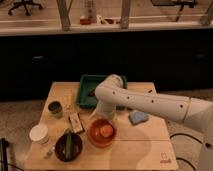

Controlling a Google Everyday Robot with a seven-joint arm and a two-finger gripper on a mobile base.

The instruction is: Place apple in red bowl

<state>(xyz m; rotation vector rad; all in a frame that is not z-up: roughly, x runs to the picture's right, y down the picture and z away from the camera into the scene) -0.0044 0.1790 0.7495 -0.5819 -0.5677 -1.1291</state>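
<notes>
Reaching down, elbow bent | gripper (103,117) above red bowl (93,138) | apple (106,131) inside | grip state: open

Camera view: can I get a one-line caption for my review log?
The apple sits inside the red bowl on the wooden table, with the claw just above the bowl's far rim.

One each: apple (106,131), red bowl (95,140), dark bowl (75,149); claw (103,121) over apple.

One raised near-side camera looks down across the counter (145,146), fairly close; the gripper (103,118) hangs over its middle.
</notes>
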